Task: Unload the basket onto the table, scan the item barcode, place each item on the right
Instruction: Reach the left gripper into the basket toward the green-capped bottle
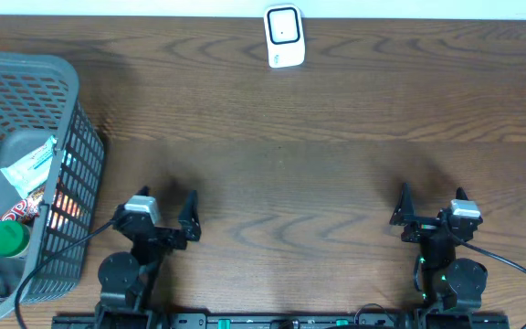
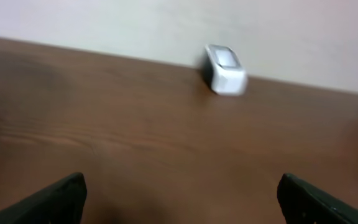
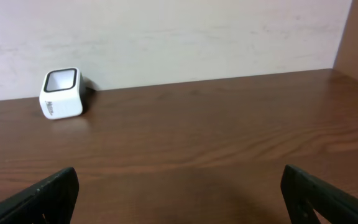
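Items [image 1: 27, 169], a pale wrapper among them, lay in the grey basket [image 1: 82, 183] at the near left, none lifted out. The left hand [image 1: 167, 199] and right hand [image 1: 432, 196] hovered released and empty over the surface [image 1: 290, 183]. Farther back stood the white scanner [image 1: 282, 37]. Judging by this, nothing was done; picking and scanning were yet to come.

The bench [image 1: 318, 155] lies open through the centre toward 12 o'clock; the scanner [image 1: 283, 37] alone stands there, near the wall [image 3: 166, 37]; at 9 o'clock the basket [image 1: 85, 174] blocks the edge, its side near the left fingers [image 1: 190, 210]; 3 o'clock lies open too.
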Robot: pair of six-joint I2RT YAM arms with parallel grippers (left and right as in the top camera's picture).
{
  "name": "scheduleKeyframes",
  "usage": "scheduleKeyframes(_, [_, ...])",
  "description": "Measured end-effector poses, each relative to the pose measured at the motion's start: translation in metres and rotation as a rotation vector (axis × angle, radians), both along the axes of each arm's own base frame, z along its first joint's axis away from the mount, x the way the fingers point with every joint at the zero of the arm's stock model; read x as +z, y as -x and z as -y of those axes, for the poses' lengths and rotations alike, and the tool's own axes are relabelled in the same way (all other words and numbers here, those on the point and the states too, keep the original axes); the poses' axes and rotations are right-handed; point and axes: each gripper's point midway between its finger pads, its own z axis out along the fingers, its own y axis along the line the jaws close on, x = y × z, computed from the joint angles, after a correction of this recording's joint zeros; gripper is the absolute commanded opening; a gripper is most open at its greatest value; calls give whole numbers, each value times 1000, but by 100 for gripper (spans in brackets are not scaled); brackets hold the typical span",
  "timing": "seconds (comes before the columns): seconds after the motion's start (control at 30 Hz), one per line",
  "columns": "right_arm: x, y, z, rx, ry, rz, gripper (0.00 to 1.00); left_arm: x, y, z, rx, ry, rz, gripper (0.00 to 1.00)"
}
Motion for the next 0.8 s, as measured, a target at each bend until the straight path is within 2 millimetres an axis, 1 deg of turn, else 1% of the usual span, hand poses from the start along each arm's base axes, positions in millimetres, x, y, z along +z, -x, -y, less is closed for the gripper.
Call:
scheduleKeyframes(0.07, [0,0,0,0,0,0,99,5,3,12,-70,10,-18,98])
scheduleKeyframes(0.13, [0,0,0,0,0,0,99,23,5,22,-132,21,-14,98])
scheduleKeyframes(0.17, [0,0,0,0,0,0,99,33,7,26,-158,25,-14,98])
scheduleKeyframes(0.2, [0,0,0,0,0,1,99,47,7,30,-184,30,-8,98])
scheduleKeyframes(0.37, [0,0,0,1,0,-1,99,102,10,52,-323,37,-54,98])
scheduleKeyframes(0.5, [0,0,0,1,0,-2,99,143,11,63,-396,32,-123,98])
scheduleKeyframes(0.6, [0,0,0,1,0,-1,99,160,17,66,-428,18,-198,98])
scheduleKeyframes(0.67, [0,0,0,2,0,-1,99,167,18,68,-444,17,-212,98])
scheduleKeyframes(0.73, [0,0,0,2,0,-1,99,169,19,70,-458,21,-219,98])
scheduleKeyframes(0.8, [0,0,0,2,0,-1,99,165,20,71,-462,27,-248,98])
